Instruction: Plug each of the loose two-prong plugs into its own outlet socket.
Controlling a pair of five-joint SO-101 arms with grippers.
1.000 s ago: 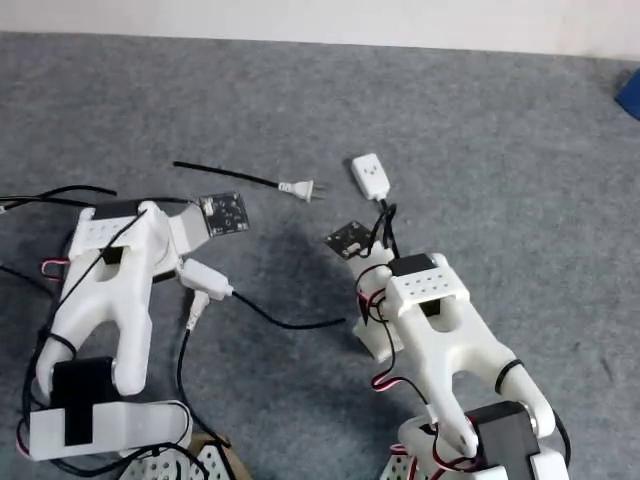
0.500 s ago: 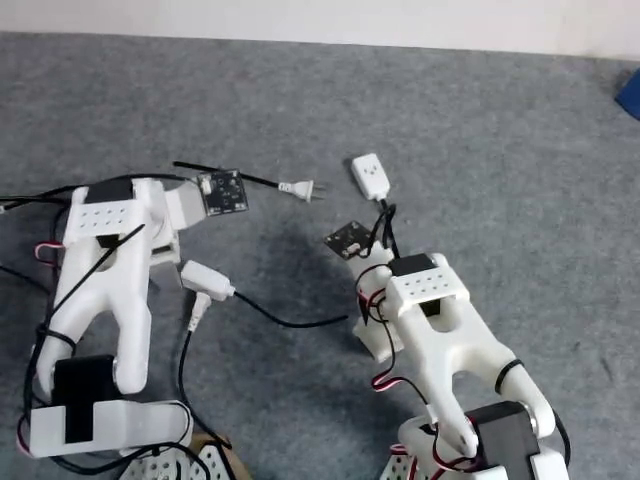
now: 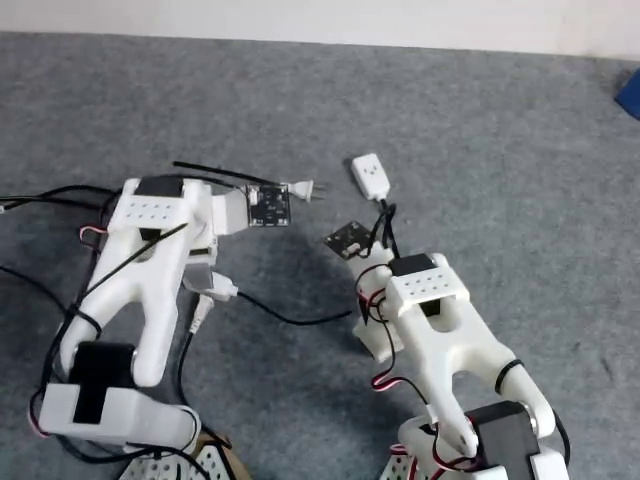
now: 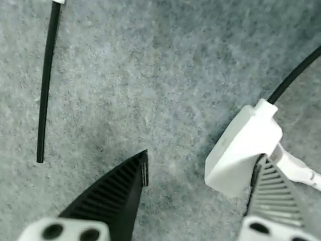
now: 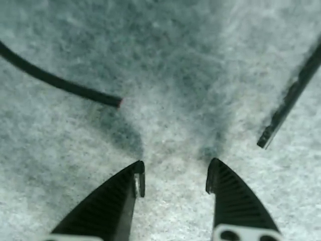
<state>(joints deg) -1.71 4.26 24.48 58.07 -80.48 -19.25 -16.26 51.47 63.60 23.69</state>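
While both of my arms hang low over the grey surface, my left end effector is spread wide open and grips nothing. Its wrist view has a white socket block lying just beside one finger; I cannot tell whether they touch. A black lead leaves one end of that block, and a white piece sits against its long side.

From above, this block lies half under my left arm, at 7 o'clock from the loose plug. The loose plug rests on the surface with its two prongs pointing to 3 o'clock and its black cord trailing off toward 9 o'clock. Just beyond the prongs, at 2 o'clock from them and apart, lies the second socket, white, its lead running back toward 6 o'clock under my right arm.

My right end effector is also open and empty. Bare surface lies between its fingertips, and the cut ends of two black cords lie ahead of them, well apart from each other.
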